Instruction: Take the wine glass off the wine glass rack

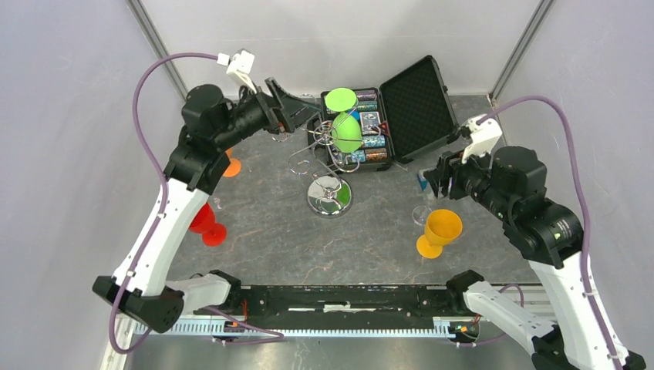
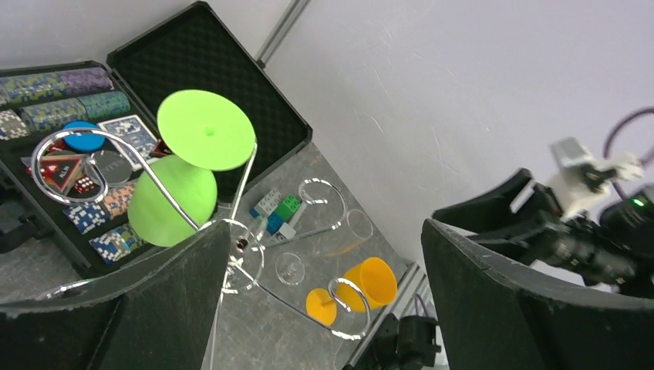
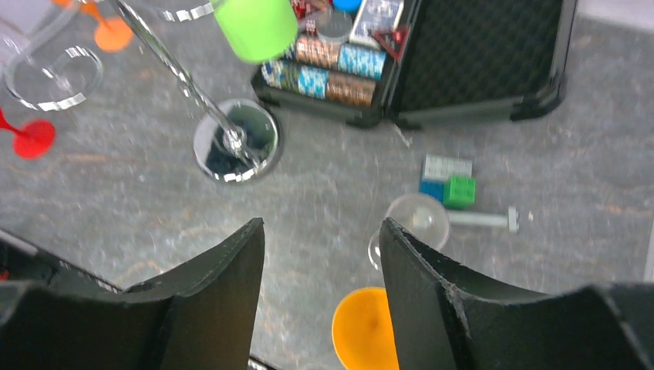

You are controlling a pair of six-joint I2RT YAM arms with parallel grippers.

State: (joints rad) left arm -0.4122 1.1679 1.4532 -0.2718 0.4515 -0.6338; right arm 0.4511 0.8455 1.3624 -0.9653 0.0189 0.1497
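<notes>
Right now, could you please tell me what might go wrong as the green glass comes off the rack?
The green wine glass hangs upside down from a curled wire of the rack. A pull off that wire's line could snag its stem and tip the rack toward the open black case behind. The left claw sits close to the rack's other wires, so it might catch one.
</notes>
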